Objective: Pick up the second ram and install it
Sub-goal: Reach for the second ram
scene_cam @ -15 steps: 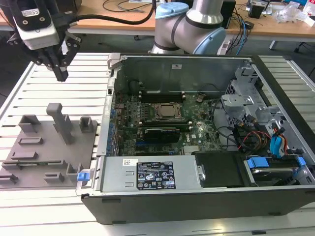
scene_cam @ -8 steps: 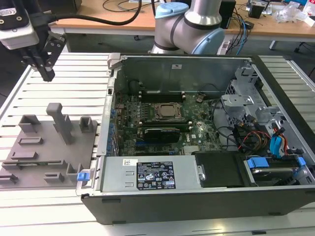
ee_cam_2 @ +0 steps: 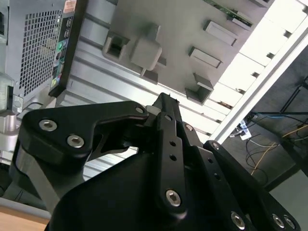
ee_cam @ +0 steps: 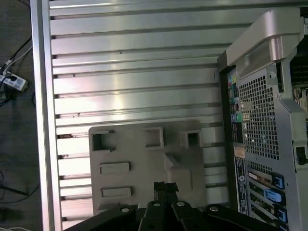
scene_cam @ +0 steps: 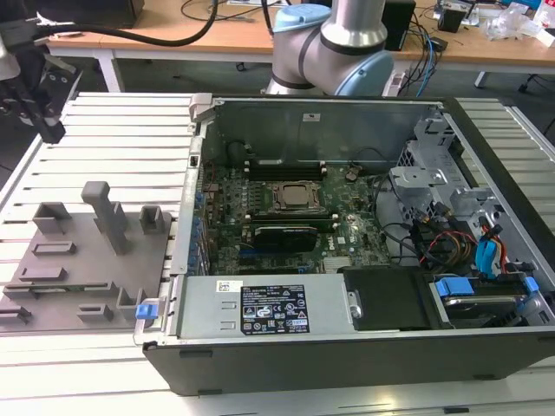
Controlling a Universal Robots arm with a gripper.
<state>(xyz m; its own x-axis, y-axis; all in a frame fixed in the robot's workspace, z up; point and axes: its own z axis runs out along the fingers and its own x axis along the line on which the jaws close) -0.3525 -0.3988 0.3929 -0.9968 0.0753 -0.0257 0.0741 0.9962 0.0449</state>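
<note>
The second ram (ee_cam_2: 230, 14) is a thin green stick lying in a long slot of the grey fixture tray (scene_cam: 82, 269), which sits on the exterior view's left, beside the open computer case (scene_cam: 347, 260). My gripper (scene_cam: 43, 121) hangs above the slatted table, beyond the tray's far left corner and well clear of the ram. Its black fingertips (ee_cam: 165, 185) are pressed together with nothing between them; in the second wrist view the gripper (ee_cam_2: 166, 98) ends in a closed point. On the motherboard, black memory slots (scene_cam: 282, 163) flank the CPU socket (scene_cam: 295, 196).
A tall grey post (scene_cam: 108, 212) and several pockets rise from the tray. The case's raised side wall (scene_cam: 195, 173) stands between the tray and the motherboard. Cables and drive bays (scene_cam: 468, 251) fill the case's right side. The arm's base (scene_cam: 329, 43) stands behind the case.
</note>
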